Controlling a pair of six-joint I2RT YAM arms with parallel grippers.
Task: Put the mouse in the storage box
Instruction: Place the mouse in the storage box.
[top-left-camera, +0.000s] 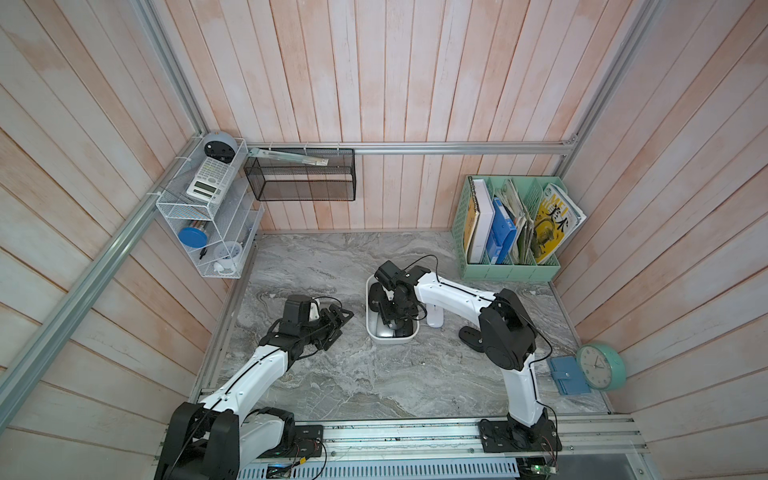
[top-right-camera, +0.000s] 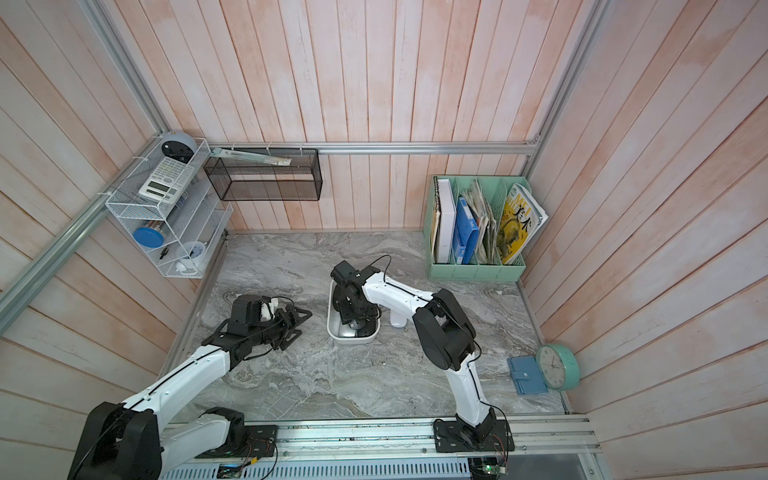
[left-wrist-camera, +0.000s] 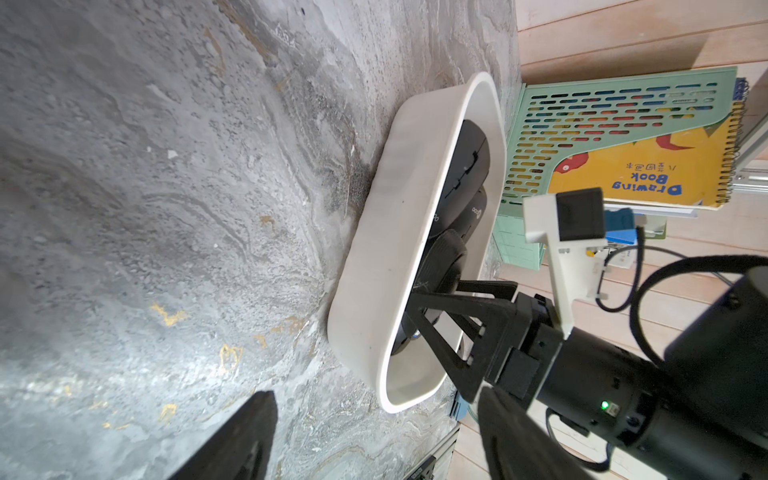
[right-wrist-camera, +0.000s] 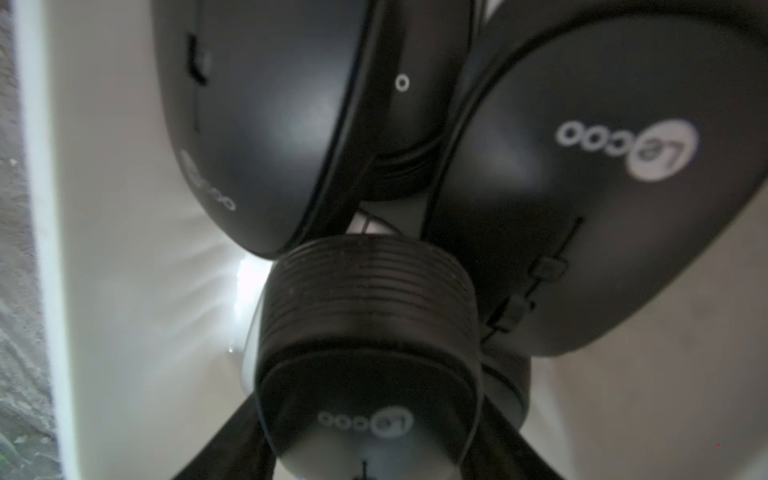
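Right wrist view is showing the right gripper opening to let go of the mouse, low inside the storage box, with two other black mice lying just ahead; "Lecoo" is reading clearly on two. Left wrist view alone is catching "Drawing Book" on a yellow notebook. Both top views are showing the left gripper hanging spread beside the box, the right arm covering much of it.

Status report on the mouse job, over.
Left gripper open, beside the storage box. Right gripper opening to let go of the mouse, low inside the box. Two other mice crowd it.
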